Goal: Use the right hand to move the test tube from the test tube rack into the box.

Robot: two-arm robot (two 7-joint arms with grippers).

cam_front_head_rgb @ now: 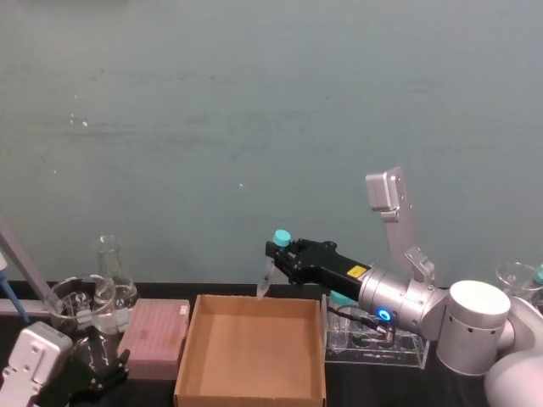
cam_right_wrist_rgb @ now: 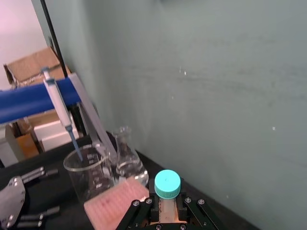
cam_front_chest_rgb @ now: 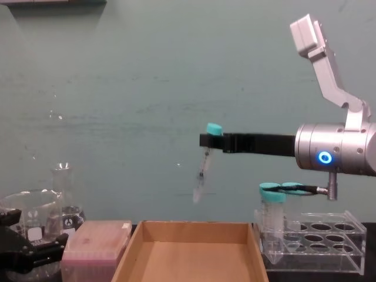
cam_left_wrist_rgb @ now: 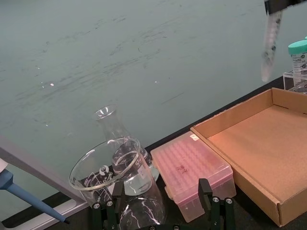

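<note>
Ref = box [cam_front_head_rgb: 254, 298]. rack [cam_front_head_rgb: 399, 354] just R of it, wide tube [cam_front_chest_rgb: 271, 214] in the end nearest. Tip box [cam_front_head_rgb: 157, 335] just L; beaker [cam_front_head_rgb: 78, 307] & flask [cam_front_head_rgb: 110, 270] further L. Test tube [cam_front_head_rgb: 267, 275] above box's far edge, in right gripper [cam_front_head_rgb: 280, 253]. Left gripper [cam_front_head_rgb: 100, 370] near-L of box.

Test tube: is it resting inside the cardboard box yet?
No, the test tube hangs tilted from the right end effector, in the air above the cardboard box.

Clear plastic, teal-capped test tube [cam_front_chest_rgb: 202, 173]; matt brown cardboard box [cam_front_chest_rgb: 194, 232]; glossy clear acrylic test tube rack [cam_front_chest_rgb: 329, 249]; translucent pink plastic pipette-tip box [cam_left_wrist_rgb: 192, 165]; smooth, shiny glass flask [cam_left_wrist_rgb: 108, 122] and beaker [cam_left_wrist_rgb: 96, 170].
</note>
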